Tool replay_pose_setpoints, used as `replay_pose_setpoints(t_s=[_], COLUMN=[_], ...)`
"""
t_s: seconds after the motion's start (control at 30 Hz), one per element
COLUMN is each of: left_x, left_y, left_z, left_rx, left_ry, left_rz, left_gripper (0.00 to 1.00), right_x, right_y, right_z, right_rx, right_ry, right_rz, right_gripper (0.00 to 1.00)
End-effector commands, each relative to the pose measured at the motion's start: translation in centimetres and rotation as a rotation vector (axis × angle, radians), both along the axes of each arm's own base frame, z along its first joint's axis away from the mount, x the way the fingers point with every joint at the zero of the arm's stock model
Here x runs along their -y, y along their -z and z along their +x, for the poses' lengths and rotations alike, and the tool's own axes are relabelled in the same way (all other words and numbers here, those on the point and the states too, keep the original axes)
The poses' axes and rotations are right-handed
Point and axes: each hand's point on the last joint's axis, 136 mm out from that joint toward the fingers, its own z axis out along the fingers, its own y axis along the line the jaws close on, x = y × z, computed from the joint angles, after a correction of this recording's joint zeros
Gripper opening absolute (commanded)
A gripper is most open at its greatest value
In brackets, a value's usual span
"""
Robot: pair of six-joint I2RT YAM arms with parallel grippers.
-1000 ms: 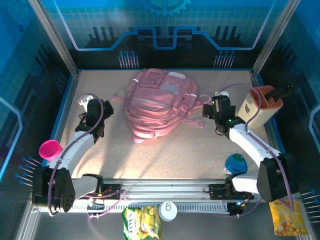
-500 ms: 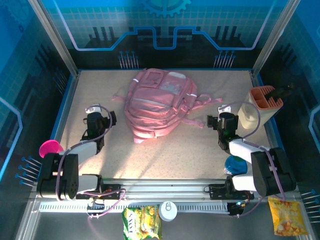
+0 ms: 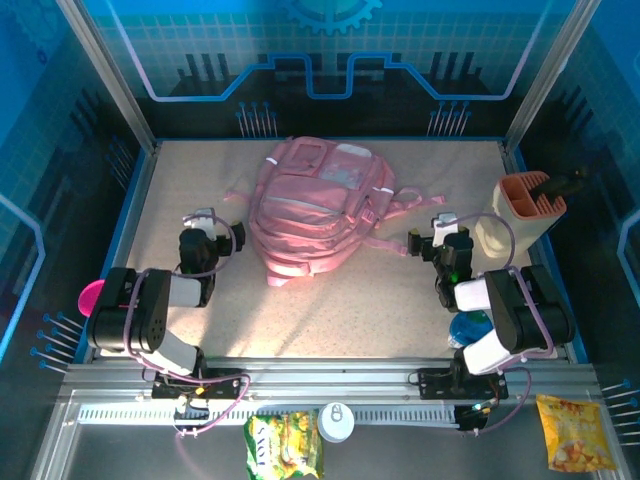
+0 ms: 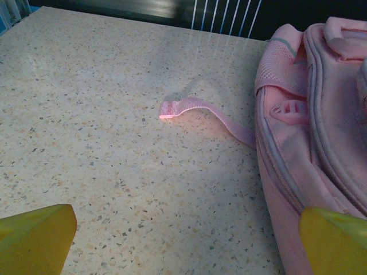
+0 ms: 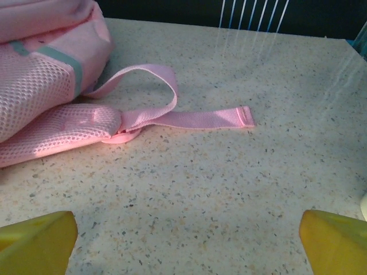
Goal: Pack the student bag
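The student bag [image 3: 315,205] lies flat in the middle of the table, pink with paler front pockets. My left gripper [image 3: 207,228] sits low to its left, open, with bare tabletop between its yellow fingertips [image 4: 35,240]. In the left wrist view the bag's side [image 4: 321,120] fills the right and a loose strap end [image 4: 192,106] lies ahead. My right gripper [image 3: 441,233] sits low to the bag's right, also open and holding nothing. Its view shows the bag's mesh shoulder strap [image 5: 51,134] at the left and a webbing strap [image 5: 195,118] curling across the table.
A beige-and-orange pen holder [image 3: 522,210] stands at the right edge. A pink cup [image 3: 92,296] is at the left edge and a blue object [image 3: 467,327] lies by the right arm. Two snack bags [image 3: 285,445] [image 3: 570,432] and a white can [image 3: 336,420] lie in front of the rail.
Both grippers have come down lower and have hardly moved across the table. Both stay open. The bag has not moved.
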Motion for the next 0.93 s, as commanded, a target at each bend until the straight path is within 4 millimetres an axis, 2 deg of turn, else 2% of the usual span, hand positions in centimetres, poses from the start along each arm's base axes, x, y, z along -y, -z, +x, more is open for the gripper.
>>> replay_pose_setpoints(t_s=[0.0,0.1,0.23,0.43,0.9], left_x=[-0.2,-0.2,-0.1,1.4,1.3], left_y=[-1.2,-1.1,-1.1,-1.0,-0.9], left_z=[0.5,0.8,0.7,1.1,1.2], left_rx=[0.057,0.038,0.039,0.022,0.019], left_ry=[-0.004,-0.032,-0.033,0.045,0.044], left_rz=[0.020,0.057,0.065,0.080,0.077], left_gripper=[0.99,0.99,0.99,0.99,0.99], right_x=[-0.1,0.4,0.5,0.5,0.5], right_y=[-2.3,-2.0,-2.0,-2.0,-2.0], right_z=[0.9,1.7,1.8,1.8,1.8], right_rx=[0.093,0.049,0.046,0.045,0.045], right_ry=[-0.021,0.014,0.020,0.019,0.019], right_rz=[0.005,0.003,0.003,0.003,0.004], right_gripper=[1.00,1.00,1.00,1.00,1.00])
